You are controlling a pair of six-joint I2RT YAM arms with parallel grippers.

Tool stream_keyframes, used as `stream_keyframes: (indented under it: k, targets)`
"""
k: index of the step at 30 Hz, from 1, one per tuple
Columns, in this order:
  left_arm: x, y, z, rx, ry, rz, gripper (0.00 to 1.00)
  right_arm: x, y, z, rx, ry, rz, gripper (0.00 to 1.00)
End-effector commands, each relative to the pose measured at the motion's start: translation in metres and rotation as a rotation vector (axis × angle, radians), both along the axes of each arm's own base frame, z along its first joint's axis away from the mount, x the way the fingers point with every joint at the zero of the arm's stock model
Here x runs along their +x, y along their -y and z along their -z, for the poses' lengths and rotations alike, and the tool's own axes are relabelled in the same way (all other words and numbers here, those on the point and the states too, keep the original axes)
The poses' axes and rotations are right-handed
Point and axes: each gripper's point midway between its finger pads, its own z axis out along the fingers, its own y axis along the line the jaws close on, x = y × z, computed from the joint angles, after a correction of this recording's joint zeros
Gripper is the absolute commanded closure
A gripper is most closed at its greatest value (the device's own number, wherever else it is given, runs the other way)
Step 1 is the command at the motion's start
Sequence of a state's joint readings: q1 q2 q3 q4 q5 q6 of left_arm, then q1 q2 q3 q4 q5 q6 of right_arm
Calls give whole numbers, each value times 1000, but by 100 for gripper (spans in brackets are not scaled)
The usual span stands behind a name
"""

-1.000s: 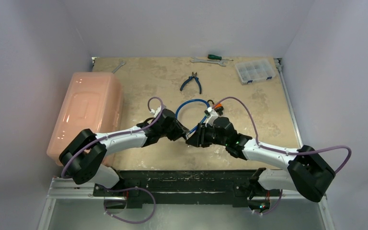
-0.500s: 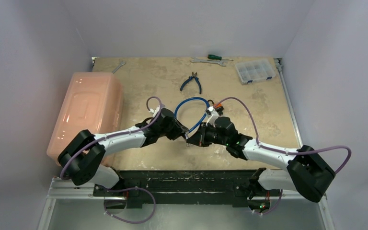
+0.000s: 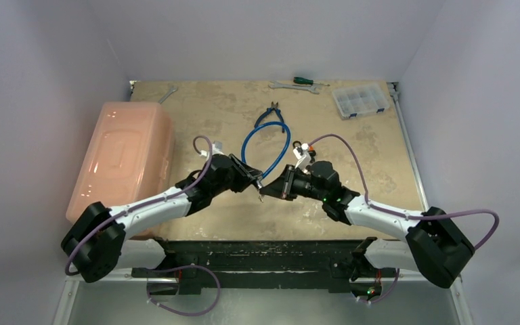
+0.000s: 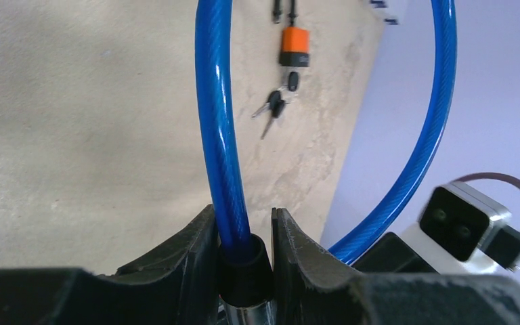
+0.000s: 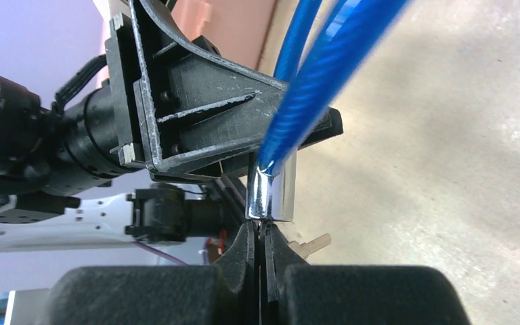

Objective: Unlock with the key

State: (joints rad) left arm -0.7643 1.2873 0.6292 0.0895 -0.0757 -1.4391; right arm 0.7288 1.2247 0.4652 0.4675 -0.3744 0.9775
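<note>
The blue cable lock (image 3: 265, 143) loops at centre frame, its black collar clamped between the left gripper (image 4: 244, 233) fingers. Under its silver barrel (image 5: 271, 193), the right gripper (image 5: 263, 238) is pressed together on a thin sliver, probably the key (image 5: 263, 225). Spare keys (image 4: 275, 108) lie on the table (image 3: 203, 108); pliers (image 3: 271, 116) sit higher up

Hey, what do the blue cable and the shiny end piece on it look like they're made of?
The blue cable: glossy plastic sheath, core hidden; long pale highlights run along it. The lock barrel: polished metal, likely chrome-plated; it mirrors its surroundings.
</note>
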Motion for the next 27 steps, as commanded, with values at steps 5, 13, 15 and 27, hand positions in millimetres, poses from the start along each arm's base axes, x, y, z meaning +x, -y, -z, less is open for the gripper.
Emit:
stream_keyframes:
  k: [5, 13, 15, 27]
  targets:
    - [-6, 15, -110, -308, 269, 58, 100, 22, -2, -98, 288, 142, 43, 100]
    - [-15, 4, -165, -427, 458, 68, 100, 19, -1, -151, 495, 139, 3, 100]
    - [-20, 1, -180, -465, 515, 79, 100, 16, -2, -164, 549, 127, -17, 100]
    - [-48, -7, -258, -579, 841, 176, 100, -3, 3, -221, 853, 23, -166, 100]
